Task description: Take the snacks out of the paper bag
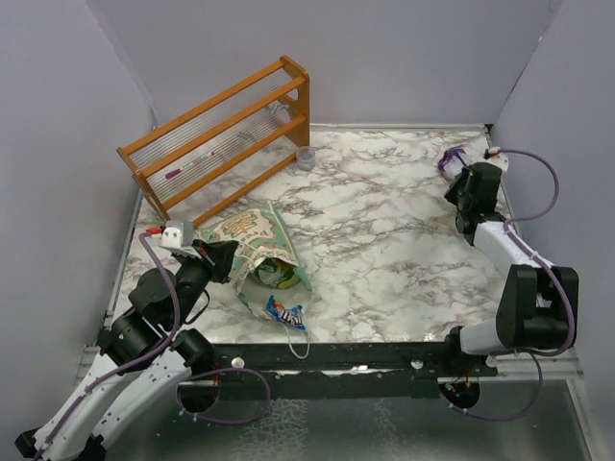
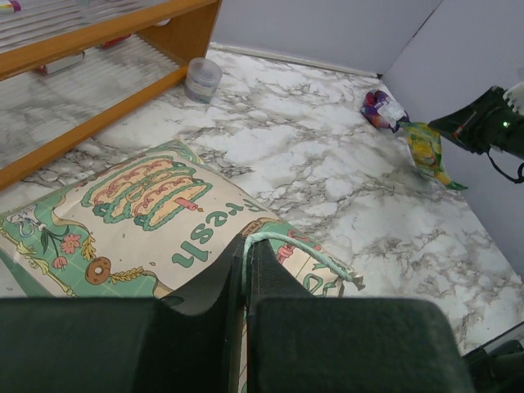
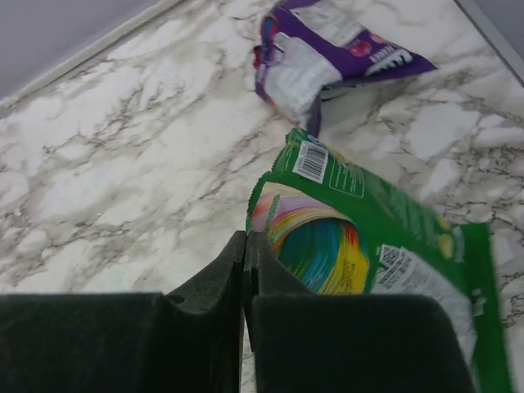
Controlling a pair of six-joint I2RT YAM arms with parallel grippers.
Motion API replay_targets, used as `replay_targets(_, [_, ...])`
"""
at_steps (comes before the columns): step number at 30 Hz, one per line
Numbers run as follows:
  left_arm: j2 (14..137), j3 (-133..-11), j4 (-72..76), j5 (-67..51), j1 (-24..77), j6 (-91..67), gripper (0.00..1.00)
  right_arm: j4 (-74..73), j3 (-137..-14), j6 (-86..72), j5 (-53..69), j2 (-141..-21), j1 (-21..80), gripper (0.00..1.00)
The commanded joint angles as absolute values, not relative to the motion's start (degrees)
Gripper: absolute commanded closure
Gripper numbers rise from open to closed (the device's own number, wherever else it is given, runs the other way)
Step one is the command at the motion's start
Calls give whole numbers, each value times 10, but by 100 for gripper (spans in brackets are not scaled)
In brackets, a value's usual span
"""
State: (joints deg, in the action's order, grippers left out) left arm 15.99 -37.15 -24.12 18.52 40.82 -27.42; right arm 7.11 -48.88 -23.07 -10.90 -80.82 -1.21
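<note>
Jaws on the left gripper (image 2: 246, 250) are pressed fully together on the pale green cord handle of the bag (image 2: 147, 205). The bag lies flat at the left of the overhead frame, below the rack (image 1: 221, 134), with its mouth toward the lower right. One packet (image 1: 279, 276) shows in the mouth, and a blue packet (image 1: 286, 312) lies on the table (image 1: 384, 240) just outside it, lower in the frame. The pinch is on the thin cord only, so a sharp pull could tear it off or let it slip out. Lifting the wrong end could slide the packet deeper instead of out, and dragging the bag could sweep the blue packet toward the bottom edge. At the upper right, the right gripper (image 3: 246, 241) has its jaws closed tight on one corner of the green packet (image 3: 368, 246), near the purple packet (image 3: 327, 49) lying on the table. Slick foil held by a corner may slide free, and a release here could drop it onto the purple packet or against the wall (image 1: 557, 115)
</note>
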Motion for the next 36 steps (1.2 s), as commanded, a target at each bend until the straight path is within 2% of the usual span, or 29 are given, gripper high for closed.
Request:
replay_targets(1, [154, -366, -228, 186, 408, -265, 100, 173, -428, -304, -11, -841, -119, 99])
replay_targets(6, [156, -364, -225, 180, 408, -264, 100, 164, -463, -280, -12, -905, -141, 99])
replay_targets(10, [163, -366, -227, 179, 407, -267, 100, 185, -473, -256, 68, -934, -142, 99])
replay_targets(13, [164, -366, -227, 182, 407, -269, 100, 203, -447, -284, 129, -932, -131, 99])
replay_targets(18, [161, -364, -228, 186, 407, -269, 100, 238, -404, -276, 115, -908, -115, 99])
replay_targets(19, [161, -364, -228, 186, 406, -269, 100, 231, -408, -274, 109, -910, -115, 96])
replay_targets(21, [163, -363, -226, 185, 407, -269, 100, 213, -417, -274, 107, -915, -116, 75])
replay_targets(22, [165, -364, -227, 185, 407, -269, 100, 205, -419, -269, 117, -912, -115, 69])
replay_targets(26, [172, -365, -230, 186, 407, -271, 100, 187, -394, -255, 159, -840, -115, 47])
replay_targets(29, [175, -365, -230, 184, 407, -272, 100, 153, -373, -243, 196, -750, -114, 39])
replay_targets(32, [179, -365, -230, 182, 407, -271, 100, 189, -310, -266, 289, -672, -96, 34])
replay_targets(34, [182, -365, -229, 181, 407, -271, 100, 196, -287, -256, 360, -640, -46, 31])
replay_targets(36, [188, -365, -229, 180, 408, -270, 100, 156, -282, -217, 378, -610, 35, 31])
